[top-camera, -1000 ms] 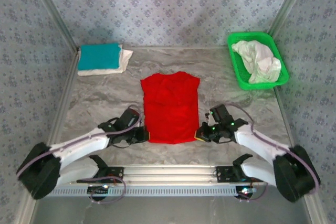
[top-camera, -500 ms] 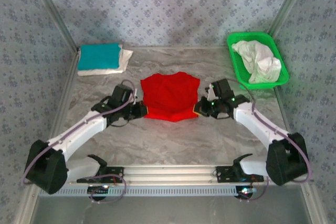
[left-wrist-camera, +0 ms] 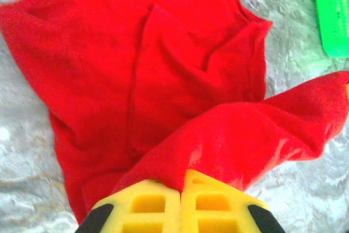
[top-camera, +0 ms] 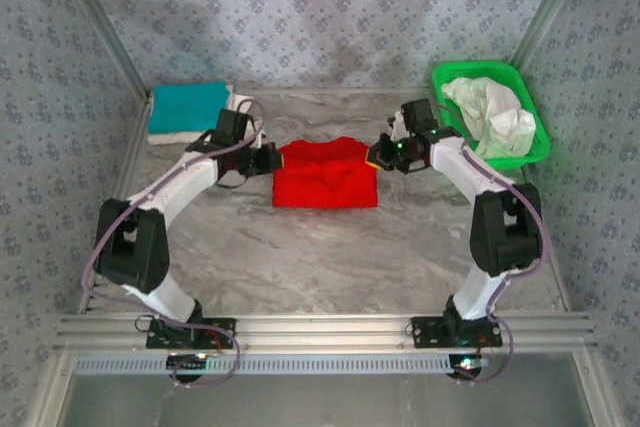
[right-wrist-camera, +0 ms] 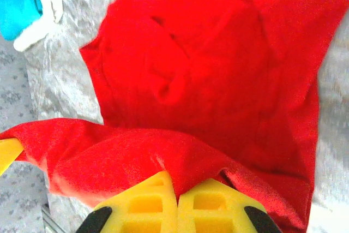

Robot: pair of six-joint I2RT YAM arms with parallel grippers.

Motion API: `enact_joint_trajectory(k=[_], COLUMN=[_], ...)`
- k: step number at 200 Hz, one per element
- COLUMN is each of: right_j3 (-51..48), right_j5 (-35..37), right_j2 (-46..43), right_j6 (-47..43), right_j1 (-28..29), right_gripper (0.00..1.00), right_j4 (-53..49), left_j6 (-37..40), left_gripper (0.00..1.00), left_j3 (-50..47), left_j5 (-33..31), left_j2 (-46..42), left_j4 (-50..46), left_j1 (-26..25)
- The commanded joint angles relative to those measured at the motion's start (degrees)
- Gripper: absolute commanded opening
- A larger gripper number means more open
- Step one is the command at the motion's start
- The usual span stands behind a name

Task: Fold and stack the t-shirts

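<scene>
A bright red t-shirt lies folded in half on the marble table, its near hem carried up over the collar end. My left gripper is shut on the hem's left corner, and the red cloth is pinched between its yellow fingers. My right gripper is shut on the right corner, with the cloth rising out of its yellow fingers. A folded teal t-shirt rests on a folded white one at the back left. Crumpled white t-shirts fill the basket.
The green plastic mesh basket stands at the back right, close to my right arm. Patterned walls and metal posts close in the table on three sides. An aluminium rail runs along the near edge.
Both grippers have carried the red shirt's near hem from the front of the table up to its far end, folding the shirt in half. Both arms now reach far forward.
</scene>
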Motion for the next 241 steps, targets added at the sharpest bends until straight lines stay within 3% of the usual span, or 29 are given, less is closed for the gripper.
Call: enact_joint_trajectory(k=[1,56,64,73,86,98,105,110,123,137,146,158,164,177,195,241], right_j3=[5.61,15.12,17.24,20.14,26.15,32.8,34.73,35.07,33.71,28.77,23.26,13.67,9.13,3.64,5.03,7.19], right_j5=[-0.54,-0.54,-0.53,-0.75,-1.56,-4.58,-4.71,-4.92,-3.89,-2.98,-2.67,-1.36,-0.76,0.38,-1.33,0.31], right_j2=[3.46,12.62,14.39,16.65,20.85,24.18,24.42,23.82,20.2,14.89,11.13,6.68,5.19,5.71,11.42,20.65], right_j6=[-1.73,-1.1,-0.92,-0.28,2.12,2.67,3.15,4.5,4.34,1.91,0.52,0.45,0.84,1.98,3.17,3.17], right_j1=[-1.25,-2.69,-2.77,-3.02,-3.75,-4.99,-5.52,-5.58,-5.35,-4.1,-3.11,-1.61,-0.88,0.78,2.1,2.83], right_gripper=[0.0,0.0,0.01,0.08,0.34,0.55,0.65,0.66,0.55,0.51,0.39,0.09,0.0,0.0,0.0,0.0], right_j4=[-0.78,-1.44,-1.25,-1.35,-1.64,-4.49,-4.85,-4.72,-2.63,-0.93,1.45,6.95,9.83,15.17,16.18,17.47], left_j6=[4.87,6.89,7.26,7.59,6.04,3.37,1.63,0.77,0.21,1.49,2.35,1.39,0.5,-2.15,-5.86,-9.84], left_gripper=[0.0,0.0,0.19,0.34,0.59,0.7,0.69,0.68,0.64,0.57,0.5,0.33,0.25,0.17,0.01,0.03], left_j3=[5.58,17.15,19.95,23.11,28.85,33.4,34.86,35.1,32.38,27.3,23.41,16.72,13.14,7.29,6.03,2.78], left_j5=[1.59,3.32,3.03,2.05,-0.94,-3.24,-4.28,-4.63,-5.38,-7.77,-9.36,-9.86,-8.55,-8.07,-7.28,-8.68], left_j2=[3.55,14.53,16.84,19.56,23.31,25.48,25.36,24.61,20.31,14.69,11.79,9.1,8.4,9.24,14.13,21.68], left_j4=[-1.76,-3.26,-3.99,-4.3,-5.21,-5.29,-4.86,-4.01,-0.12,2.95,3.91,7.37,10.93,17.54,20.55,25.78], left_j1=[1.36,3.86,3.88,3.89,4.31,5.03,5.33,5.34,4.16,1.21,-0.85,-3.16,-4.15,-5.54,-5.52,-4.09])
